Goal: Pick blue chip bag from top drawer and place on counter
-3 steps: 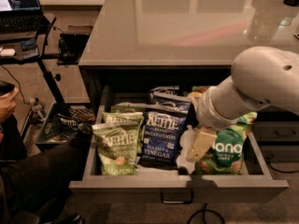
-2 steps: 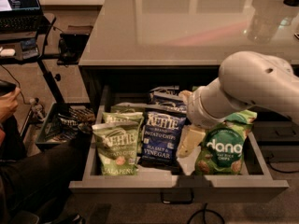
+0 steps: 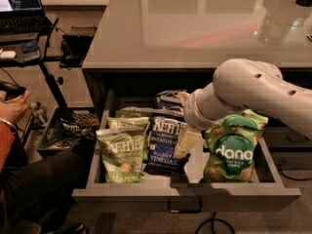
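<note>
The top drawer (image 3: 185, 199) is pulled open below the grey counter (image 3: 195, 28). The blue chip bag (image 3: 165, 147), navy with white "Vinegar" lettering, stands in the drawer's middle. My gripper (image 3: 184, 143) reaches down from the right on a white arm, with a pale finger (image 3: 186, 139) at the bag's right edge. I cannot see the other finger.
A light green Kettle jalapeno bag (image 3: 121, 155) stands left of the blue bag, with another behind it. A green Dang bag (image 3: 230, 150) stands on the right. More bags (image 3: 169, 100) lie at the drawer's back. A person sits at the left by a laptop desk (image 3: 19, 13).
My arm and gripper have moved left across the drawer, from in front of the Dang bag to the right edge of the blue bag. The Dang bag now shows fully.
</note>
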